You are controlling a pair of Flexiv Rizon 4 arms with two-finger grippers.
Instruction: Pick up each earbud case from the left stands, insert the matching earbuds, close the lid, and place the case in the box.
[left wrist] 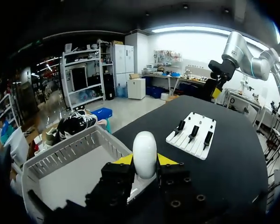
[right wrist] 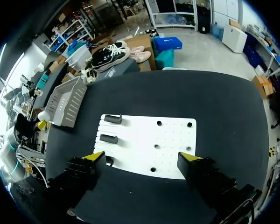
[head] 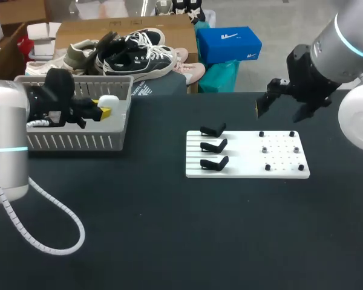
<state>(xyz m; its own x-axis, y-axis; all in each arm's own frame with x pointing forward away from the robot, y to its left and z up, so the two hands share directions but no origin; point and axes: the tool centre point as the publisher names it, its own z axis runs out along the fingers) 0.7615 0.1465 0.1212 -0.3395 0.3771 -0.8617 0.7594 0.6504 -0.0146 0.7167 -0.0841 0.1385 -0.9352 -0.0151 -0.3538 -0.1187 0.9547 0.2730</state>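
A closed white earbud case (head: pixel 109 100) sits between the yellow tips of my left gripper (head: pixel 104 109), which is shut on it above the right end of the grey slatted box (head: pixel 78 140). In the left wrist view the case (left wrist: pixel 144 154) stands upright between the fingers, over the box's near corner (left wrist: pixel 70 151). Three black stands (head: pixel 213 145) on the left of the white board (head: pixel 242 169) are bare. My right gripper (head: pixel 287 106) hangs open with nothing in it above the board's far right; from its wrist its own gripper (right wrist: pixel 143 161) looks down on the board (right wrist: pixel 149 144).
Small black and grey pegs (head: pixel 280 149) stud the right half of the board. The left arm's white coiled cable (head: pixel 54 223) loops over the dark table at the front left. The box (right wrist: pixel 65 102) stands at the table's far left edge.
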